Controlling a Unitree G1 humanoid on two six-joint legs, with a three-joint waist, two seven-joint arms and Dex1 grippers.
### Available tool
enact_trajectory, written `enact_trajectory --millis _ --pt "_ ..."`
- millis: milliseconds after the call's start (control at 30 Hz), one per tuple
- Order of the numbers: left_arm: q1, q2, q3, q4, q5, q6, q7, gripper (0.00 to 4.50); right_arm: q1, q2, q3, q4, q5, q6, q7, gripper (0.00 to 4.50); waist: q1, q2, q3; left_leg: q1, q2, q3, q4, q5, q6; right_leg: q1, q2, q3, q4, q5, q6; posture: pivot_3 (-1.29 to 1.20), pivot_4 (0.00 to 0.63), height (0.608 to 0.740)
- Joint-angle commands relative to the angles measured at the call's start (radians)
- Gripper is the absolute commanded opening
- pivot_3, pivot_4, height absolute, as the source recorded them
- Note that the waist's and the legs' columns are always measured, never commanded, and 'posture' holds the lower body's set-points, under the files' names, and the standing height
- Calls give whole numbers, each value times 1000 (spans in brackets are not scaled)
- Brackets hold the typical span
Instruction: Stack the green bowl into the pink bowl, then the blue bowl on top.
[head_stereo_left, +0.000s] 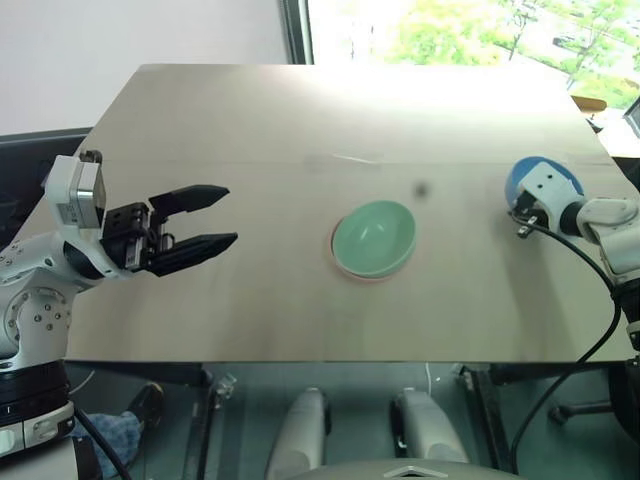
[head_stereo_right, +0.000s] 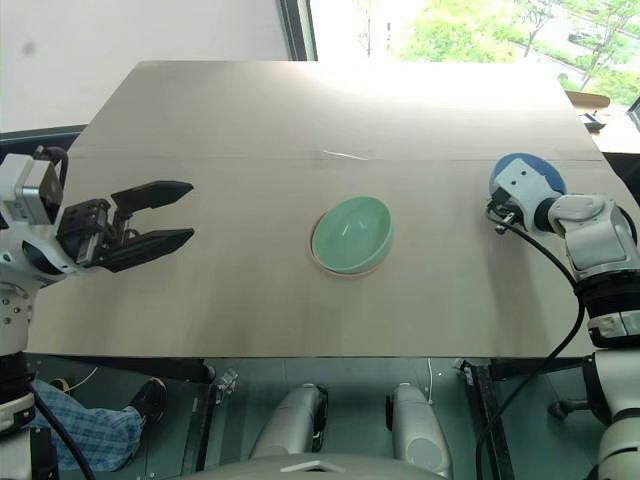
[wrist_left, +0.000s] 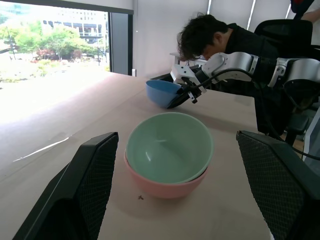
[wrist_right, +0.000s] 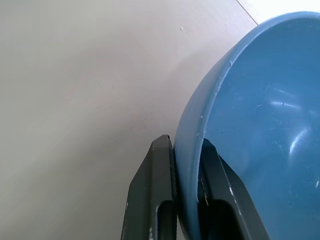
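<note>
A wide pale bench (head_stereo_left: 250, 150) is carrying the work, with a person (wrist_left: 210, 37) bending close beyond its right side. At its middle the green bowl (head_stereo_left: 373, 237) is sitting nested inside the pink bowl (wrist_left: 165, 187), so the first stacking step looks done. Toward the bench's right side, the blue bowl (head_stereo_right: 528, 178) is tilting as the right gripper (wrist_right: 187, 200) is pinching its rim, one finger inside the wall and one outside, jaws closed tight on it. The left gripper (head_stereo_left: 205, 222) is hovering well left of the stack, jaws spread wide and holding nothing. The thin rim grip is likely the risk: the smooth bowl could swing or slip during the carry and strike the stack.
</note>
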Motion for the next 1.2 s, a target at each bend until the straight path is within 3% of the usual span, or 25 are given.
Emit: enact_trajectory --millis 33,333,500,733,767,933,1100,1200 --pt "-11 17 10 16 11 -26 -23 3999 11 -27 -35 -222 45 -52 82 102 -2 0 0 0 0 0 0 0 0 -1 0 1 0 0 0 0 150 740" --pt "-64 4 -51 86 60 -65 -67 3999 5 -29 46 -931 291 180 316 102 1 5 3 -2 2 -1 -1 0 0 -3 2 0 1 0 0 0 150 740" --pt "-99 -4 -76 119 78 -83 -79 3999 -13 8 98 -1034 303 225 293 102 4 3 2 -2 0 0 1 0 0 -1 0 0 1 0 0 0 150 740" --pt "-115 -13 -93 129 88 -95 -89 3999 -51 29 147 -1019 253 217 271 102 0 3 2 -2 0 -1 0 0 0 -2 0 0 1 0 0 0 150 740" --pt "-115 -14 -92 129 88 -95 -89 3999 -56 32 148 -1015 251 215 272 834 0 3 2 -2 0 -1 0 0 0 -2 0 0 1 0 0 0 150 740" --pt "-107 -16 -88 126 92 -98 -90 3999 -83 29 146 -1017 261 263 283 2897 1 3 2 -2 0 -1 0 0 0 -2 0 0 1 0 0 0 150 740" --pt "-90 -18 -80 109 89 -95 -80 3999 -74 72 15 -990 355 376 220 2897 1 3 2 -2 0 -1 0 0 0 -2 0 0 1 0 0 0 150 740" --pt "-66 -22 -71 88 99 -89 -37 3999 7 49 -87 -930 377 353 203 2897 5 2 2 -2 0 -1 0 0 0 -2 0 -1 1 0 0 0 150 740"
